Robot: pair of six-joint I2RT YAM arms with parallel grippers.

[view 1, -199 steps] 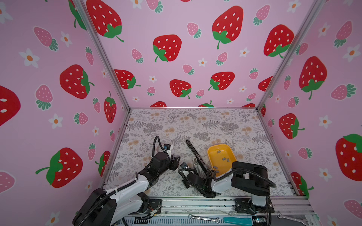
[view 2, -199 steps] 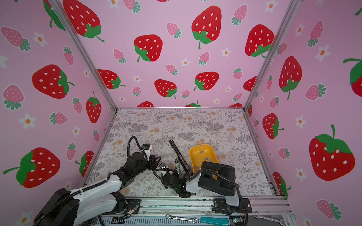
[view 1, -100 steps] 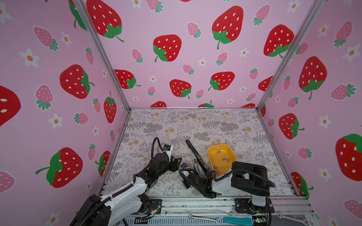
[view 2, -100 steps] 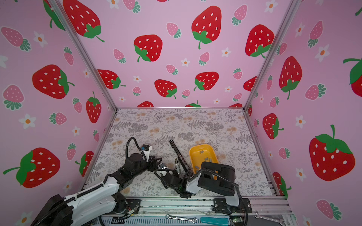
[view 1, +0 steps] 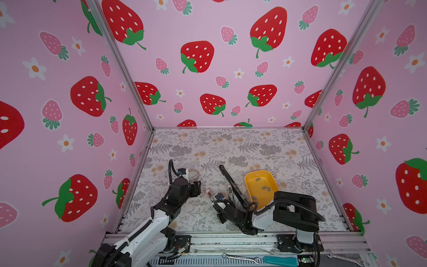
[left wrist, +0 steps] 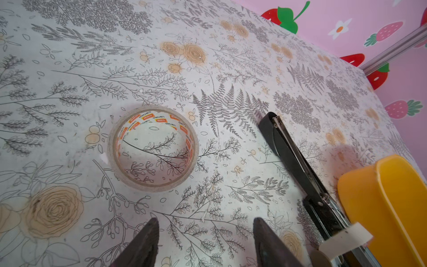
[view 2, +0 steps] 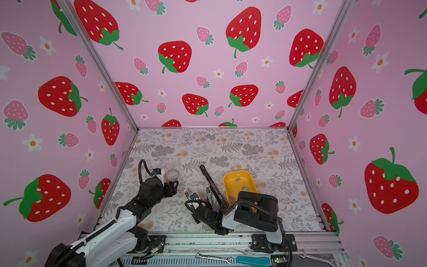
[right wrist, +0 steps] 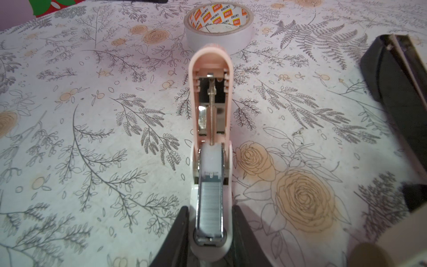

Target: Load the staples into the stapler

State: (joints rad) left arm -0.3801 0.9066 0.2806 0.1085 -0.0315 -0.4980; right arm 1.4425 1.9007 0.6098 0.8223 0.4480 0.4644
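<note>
Bench (view 1: pixel 231 143): floral surface, strawberry-pink walls (view 1: pixel 208 69) on three sides; open room lay towards the far edge. Around the middle were a tape roll (left wrist: pixel 154 186), an unfolded black stapler (view 1: pixel 231 183) and a yellow tray (view 1: pixel 256 190) holding loose grey staples (view 1: pixel 258 178). Left gripper (left wrist: pixel 204 223) stood spread, holding nothing. Right gripper (right wrist: pixel 209 231) pinched the opened pink stapler (right wrist: pixel 210 67), with a grey staple strip (right wrist: pixel 209 205) seated in its channel.

We see a small pink plastic stapler (right wrist: pixel 210 97) opened wide, its top part stretched out in front. A shiny grey strip of metal staples (right wrist: pixel 209 208) sits in its track. More tiny grey strips (view 1: pixel 258 178) lie loose in the yellow tray (view 1: pixel 246 182).
</note>
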